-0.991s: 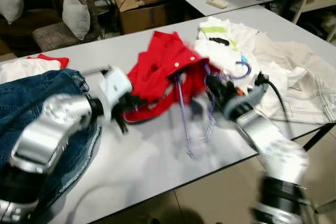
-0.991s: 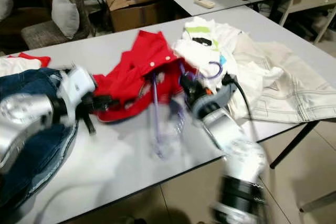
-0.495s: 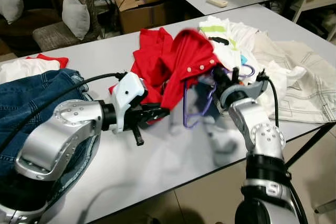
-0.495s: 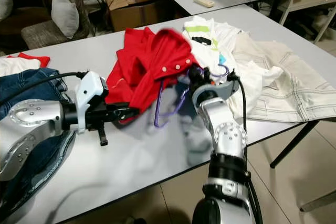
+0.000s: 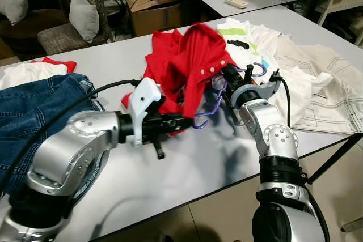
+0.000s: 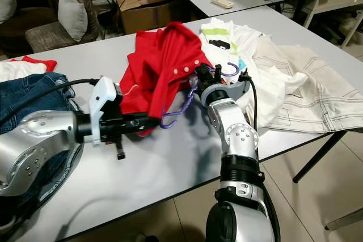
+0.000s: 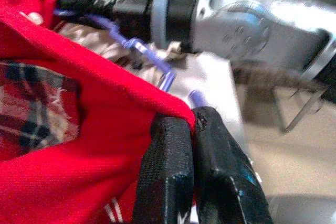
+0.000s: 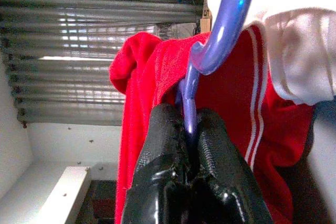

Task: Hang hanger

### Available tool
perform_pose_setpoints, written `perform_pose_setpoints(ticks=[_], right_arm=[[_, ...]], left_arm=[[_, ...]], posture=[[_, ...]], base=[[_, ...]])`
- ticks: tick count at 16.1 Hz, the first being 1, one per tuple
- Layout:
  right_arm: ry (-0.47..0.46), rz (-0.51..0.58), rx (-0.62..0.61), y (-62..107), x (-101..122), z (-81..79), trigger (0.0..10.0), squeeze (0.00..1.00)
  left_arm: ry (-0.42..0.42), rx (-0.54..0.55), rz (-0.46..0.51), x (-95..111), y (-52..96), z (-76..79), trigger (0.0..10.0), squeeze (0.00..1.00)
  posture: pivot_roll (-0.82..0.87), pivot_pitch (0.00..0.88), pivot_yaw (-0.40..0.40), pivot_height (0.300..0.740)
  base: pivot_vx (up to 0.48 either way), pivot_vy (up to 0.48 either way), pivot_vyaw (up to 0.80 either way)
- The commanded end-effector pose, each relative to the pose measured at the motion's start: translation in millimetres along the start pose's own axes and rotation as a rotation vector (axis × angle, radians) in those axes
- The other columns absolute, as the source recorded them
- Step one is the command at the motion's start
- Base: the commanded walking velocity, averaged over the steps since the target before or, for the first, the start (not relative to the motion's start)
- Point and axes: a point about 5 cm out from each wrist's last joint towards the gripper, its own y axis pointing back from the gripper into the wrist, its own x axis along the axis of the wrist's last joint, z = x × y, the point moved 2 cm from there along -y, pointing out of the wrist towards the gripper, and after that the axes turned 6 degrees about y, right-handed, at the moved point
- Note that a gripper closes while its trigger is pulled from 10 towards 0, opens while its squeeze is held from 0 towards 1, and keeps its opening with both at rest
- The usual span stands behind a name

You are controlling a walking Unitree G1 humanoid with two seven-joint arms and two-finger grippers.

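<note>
Threading looks half done: above the table, the right gripper pinches the purple hanger inside the red shirt, while the left gripper clamps its hem. Keeping that fabric taut should help.

Two silver arms with dimpled joint housings are seen; black cables, white left wrist module, black textured fingers.

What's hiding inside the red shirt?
A purple hanger pokes out from inside the red shirt. The right gripper pinches the hanger; the left gripper pinches the shirt's edge. A plaid lining shows inside. The rest of the hanger is covered by cloth.
</note>
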Motion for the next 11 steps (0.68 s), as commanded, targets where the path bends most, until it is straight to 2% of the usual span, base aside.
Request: perform_pose_setpoints(ticks=[1, 3, 6, 7, 8, 9, 10, 11], right_arm=[[-0.102, -0.006, 0.114, -15.2, -30.1, -43.0, 10.0, 0.0], [-0.093, -0.015, 0.119, -17.1, -33.2, -43.4, 10.0, 0.0], [-0.092, -0.029, 0.135, -17.7, -37.6, -46.2, 10.0, 0.0], [-0.095, -0.039, 0.143, -17.5, -39.9, -47.9, 10.0, 0.0], [-0.101, -0.05, 0.164, -17.0, -44.2, -52.4, 10.0, 0.0], [-0.108, -0.051, 0.169, -16.9, -44.8, -53.5, 10.0, 0.0], [-0.134, -0.062, 0.213, -15.2, -44.7, -61.8, 10.0, 0.0], [-0.145, -0.067, 0.239, -13.6, -43.6, -66.0, 10.0, 0.0]], left_arm=[[0.001, -0.138, 0.02, 7.0, -9.5, 22.5, 0.0, 0.0], [0.077, -0.224, 0.087, 15.0, -24.2, 35.6, 0.0, 0.0], [0.147, -0.25, 0.107, 16.6, -36.9, 39.6, 0.0, 0.0], [0.166, -0.227, 0.122, 18.6, -41.6, 36.5, 0.0, 0.0], [0.198, -0.143, 0.125, 20.4, -51.1, 25.8, 0.0, 0.0], [0.202, -0.13, 0.121, 20.1, -52.6, 24.2, 0.0, 0.0], [0.149, -0.035, 0.057, 10.5, -52.8, 13.0, 0.3, 0.0], [0.136, 0.011, 0.051, 8.4, -51.6, 6.9, 0.0, 0.0]], posture=[[0.03, 0.0, 0.072, 0.74], [0.02, 0.0, 0.071, 0.74], [0.02, 0.0, 0.071, 0.74], [0.01, 0.0, 0.072, 0.74], [0.01, 0.0, 0.071, 0.74], [0.01, 0.0, 0.071, 0.74], [0.01, 0.0, 0.073, 0.74], [0.01, 0.0, 0.072, 0.74]], base=[[0.0, 0.0, 0.0], [0.0, 0.0, 0.0], [0.0, 0.0, 0.0], [0.0, 0.0, 0.0], [0.0, 0.0, 0.0], [0.0, 0.0, 0.0], [0.0, 0.0, 0.0], [0.0, 0.0, 0.0]])
